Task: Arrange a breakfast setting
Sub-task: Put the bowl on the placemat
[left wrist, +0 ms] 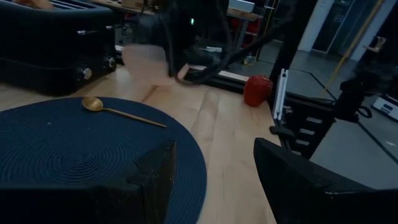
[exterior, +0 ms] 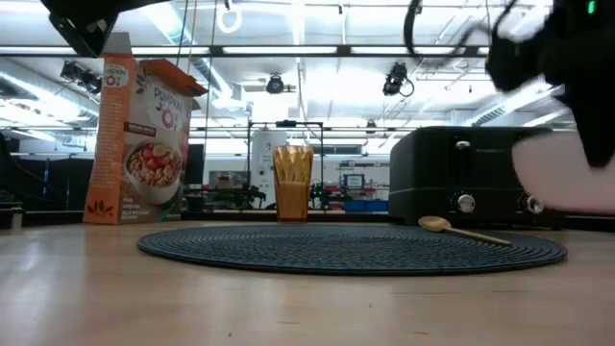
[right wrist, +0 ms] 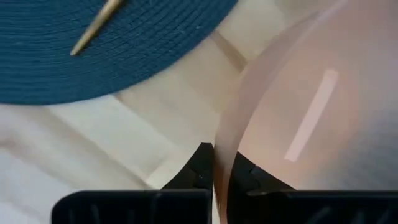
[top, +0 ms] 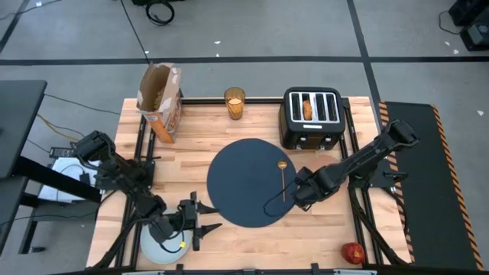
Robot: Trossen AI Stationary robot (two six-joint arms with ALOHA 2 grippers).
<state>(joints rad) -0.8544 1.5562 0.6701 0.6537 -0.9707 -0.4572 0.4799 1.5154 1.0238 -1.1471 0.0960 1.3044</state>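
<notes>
The large round dark-blue mat (top: 248, 182) lies mid-table with the gold spoon (top: 283, 179) flat on its right part. My right gripper (right wrist: 222, 163) points down beside the mat's right edge, shut on the pinkish clear bowl (right wrist: 305, 112), which also shows in the low view (exterior: 567, 178). My left gripper (top: 205, 221) waits open at the near left, pointing level toward the mat. The pale blue-green plate (top: 159, 248) lies under its wrist. The amber glass (top: 234, 103) stands at the far edge. Toast (top: 307, 108) sticks up from a toaster slot. The red apple (top: 352, 252) sits near the right corner. My right gripper pinches the bowl's thin rim (right wrist: 219, 146) between its two fingers, one finger inside the bowl and one outside. The fingers come from above, pointing down. Whether the bowl's base is on the table, I cannot tell.
The black four-slot toaster (top: 312, 116) stands at the far right, just behind my right arm. A brown-and-orange cereal box (top: 160, 103) stands open at the far left. Bare wood shows along the near edge between the plate and the apple.
</notes>
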